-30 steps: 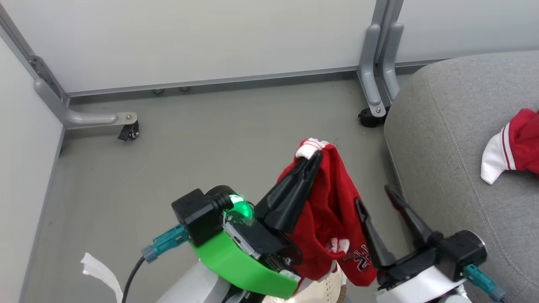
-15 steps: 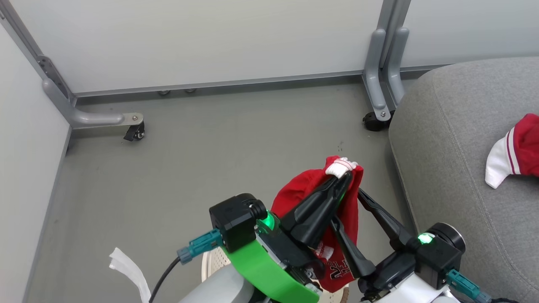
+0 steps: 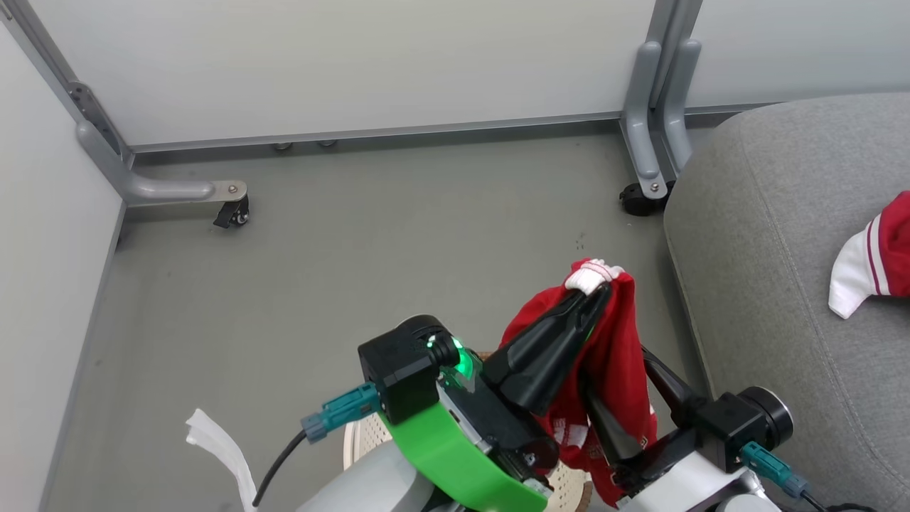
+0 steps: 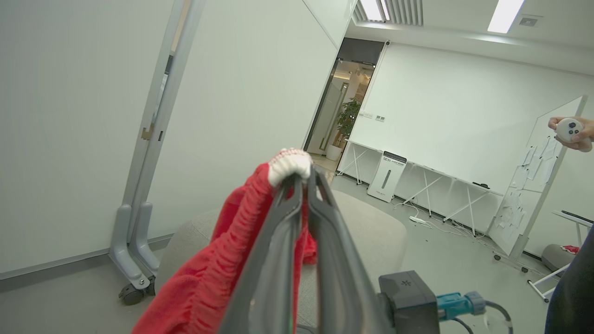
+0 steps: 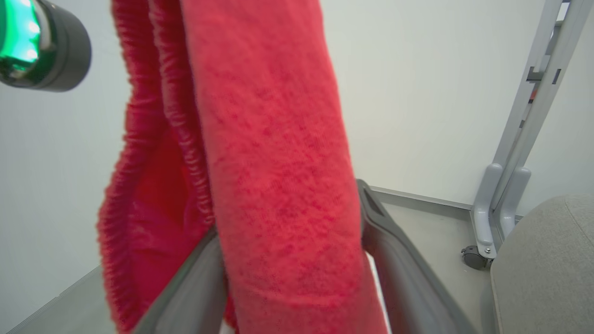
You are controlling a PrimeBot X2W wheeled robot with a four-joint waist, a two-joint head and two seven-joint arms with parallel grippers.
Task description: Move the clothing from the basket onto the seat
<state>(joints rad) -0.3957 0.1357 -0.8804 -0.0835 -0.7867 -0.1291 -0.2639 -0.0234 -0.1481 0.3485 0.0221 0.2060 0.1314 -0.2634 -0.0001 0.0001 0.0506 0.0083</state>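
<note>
Low in the middle, the cream basket (image 3: 359,437) sits beneath my arms, its perforated wall peeking out behind the green wrist cover. Above it, my left gripper (image 3: 596,290) is pinched tight on the white ribbed cuff of a red garment (image 3: 618,334), holding it high so the cloth hangs free of the basket rim. The cloth drops between the spread fingers of my right gripper (image 3: 615,366), which stands wide apart on either side of the fabric without clamping it, placed, I judge, to steady or gather the hanging length. To the right, the grey seat (image 3: 768,249) waits close by, a second garment (image 3: 871,256) lying on it.
</note>
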